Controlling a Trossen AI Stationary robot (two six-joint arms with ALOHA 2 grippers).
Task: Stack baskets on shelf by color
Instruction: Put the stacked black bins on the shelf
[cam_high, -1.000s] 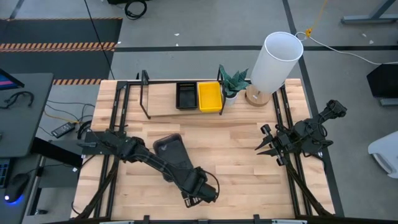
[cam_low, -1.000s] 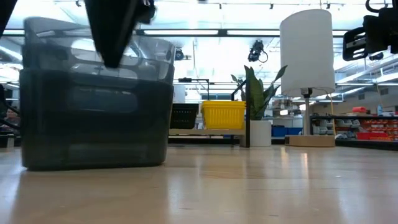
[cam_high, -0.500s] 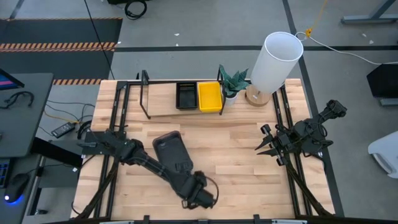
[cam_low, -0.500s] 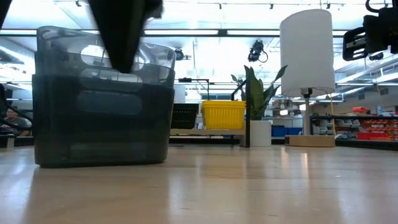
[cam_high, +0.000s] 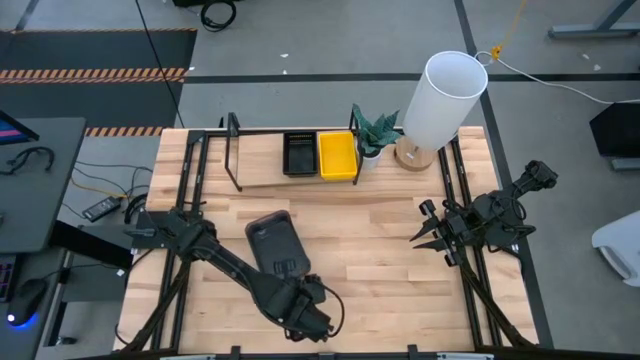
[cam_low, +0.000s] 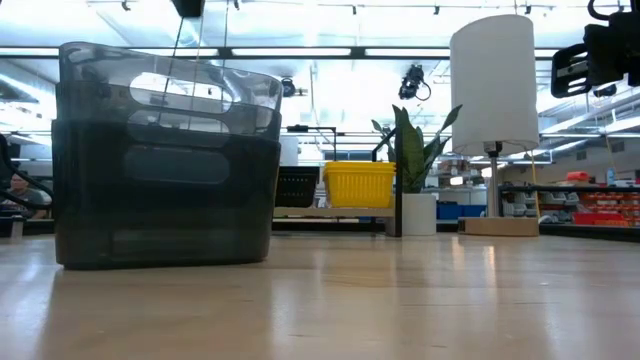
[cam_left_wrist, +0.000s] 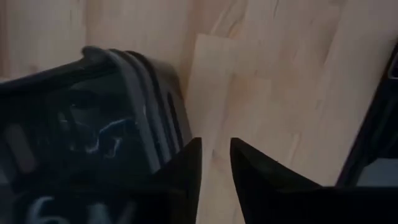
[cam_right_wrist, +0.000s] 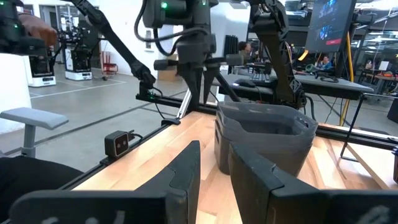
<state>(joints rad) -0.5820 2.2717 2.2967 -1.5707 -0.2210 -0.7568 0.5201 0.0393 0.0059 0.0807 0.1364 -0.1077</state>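
Taking the high view from left to right, the left arm reaches from the table's (cam_high: 400, 270) left edge toward the near middle, where the left claw (cam_high: 309, 322) hangs just off the near end of the smoky-grey baskets (cam_high: 276, 247); its wrist view shows the two dark fingers (cam_left_wrist: 186, 163) close together with only a narrow gap, gripping nothing, the grey rim just beside them. Those grey baskets sit nested as one stack on the bare table, well apart from the shelf (cam_high: 260, 160), and the low view shows at least two rims (cam_low: 165, 75) one inside the other. Farther back, on the shelf's wooden board, a black basket (cam_high: 299, 153) stands touching or just beside a yellow basket (cam_high: 337, 155); from above I cannot tell how many are stacked in each pile. To the right of the shelf stand a potted plant (cam_high: 376, 131) and a white lamp (cam_high: 441, 98). At the right edge, the right claw (cam_high: 432, 232) waits, its fingers a narrow gap apart and empty. By my judgement the yellow and black colours are already placed, and what remains is carrying the grey stack to the shelf's free left portion.
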